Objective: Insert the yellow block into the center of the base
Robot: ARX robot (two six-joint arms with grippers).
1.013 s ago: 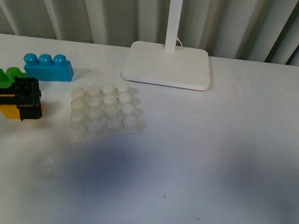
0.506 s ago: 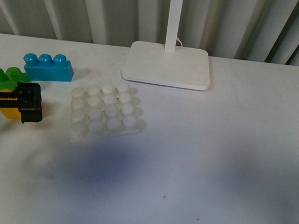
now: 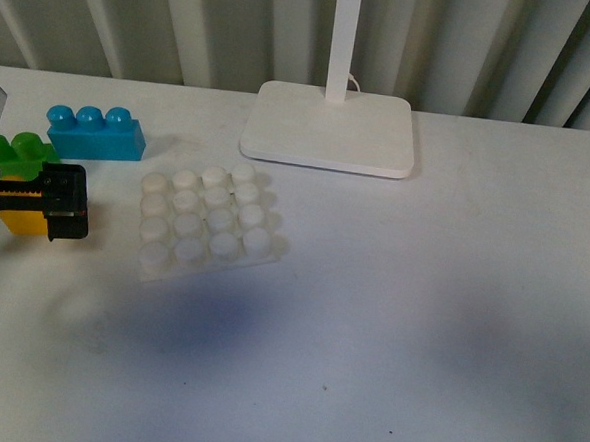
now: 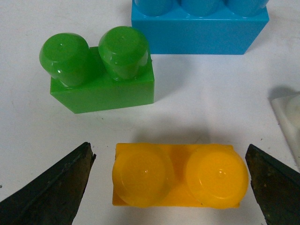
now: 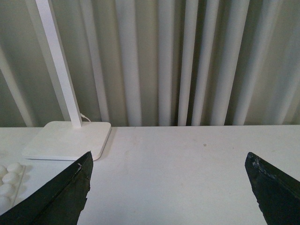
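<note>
The yellow block (image 4: 178, 176) lies studs up on the white table, between the two open fingers of my left gripper (image 4: 171, 187), with a gap on each side. In the front view the left gripper (image 3: 38, 201) hovers over the yellow block (image 3: 19, 221) at the far left and hides most of it. The base (image 3: 207, 221), a white studded plate, lies to the block's right, and its corner shows in the left wrist view (image 4: 288, 112). My right gripper (image 5: 168, 187) is open and empty above bare table and does not show in the front view.
A green two-stud brick (image 3: 14, 154) (image 4: 101, 70) sits just behind the yellow block, and a blue three-stud brick (image 3: 92, 133) (image 4: 201, 23) behind that. The white lamp foot (image 3: 331, 128) (image 5: 65, 140) with its pole stands at the back centre. A curtain hangs behind the table.
My left gripper has shifted slightly over the yellow block, and a grey part of its arm has come into view at the left edge. The bricks and base have not moved.
</note>
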